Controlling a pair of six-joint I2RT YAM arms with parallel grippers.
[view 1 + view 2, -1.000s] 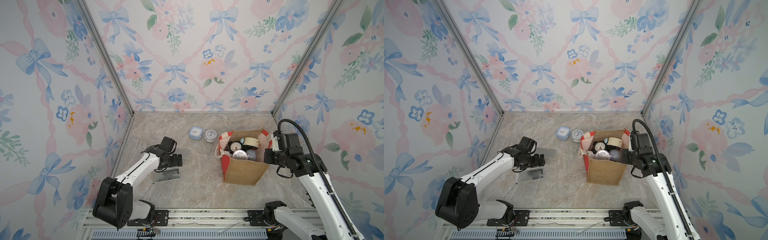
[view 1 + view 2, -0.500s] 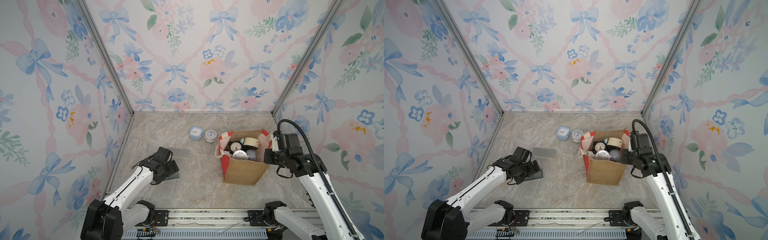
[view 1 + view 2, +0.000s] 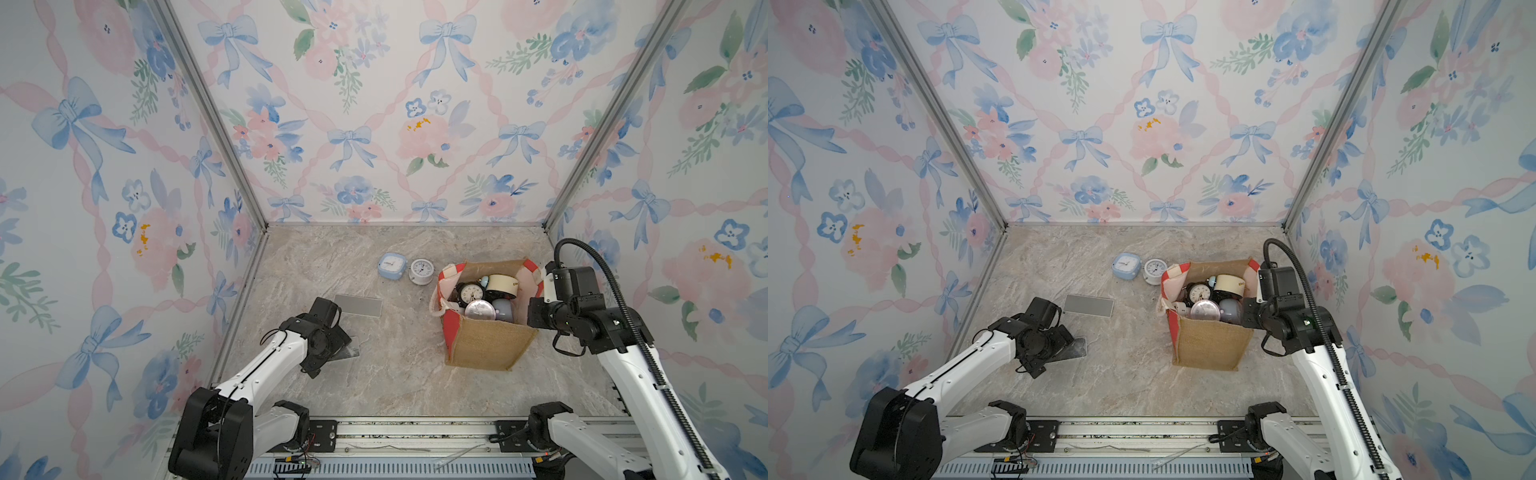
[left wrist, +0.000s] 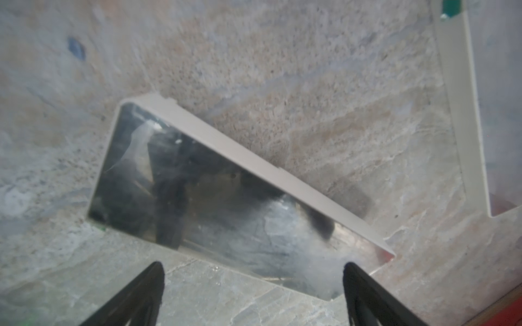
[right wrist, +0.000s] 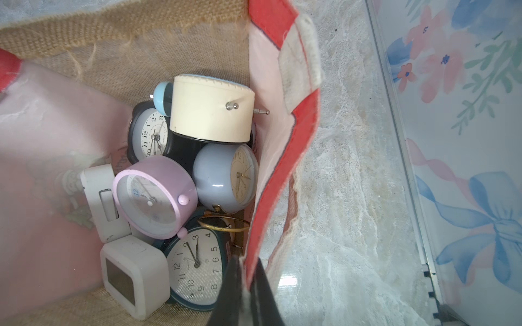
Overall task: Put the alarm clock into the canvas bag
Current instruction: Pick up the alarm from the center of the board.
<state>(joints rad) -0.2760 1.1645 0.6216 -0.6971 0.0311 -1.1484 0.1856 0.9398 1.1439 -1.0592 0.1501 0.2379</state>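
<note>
While the right gripper (image 5: pixel 248 268) is clamped on the red side rim of the canvas bag (image 3: pixel 484 345), we find the left gripper (image 4: pixel 252 265) spread wide and holding nothing, poised over a mirror-faced alarm clock (image 4: pixel 226 203) that lies flat near the left edge of the table (image 3: pixel 399 386). We see the bag upright near the right edge, packed with a heap of clocks (image 5: pixel 214 118). A second mirror-faced slab (image 3: pixel 358 305), a blue square clock (image 3: pixel 392 266) and a white round clock (image 3: pixel 421 271) lie farther back, outside the bag.
</note>
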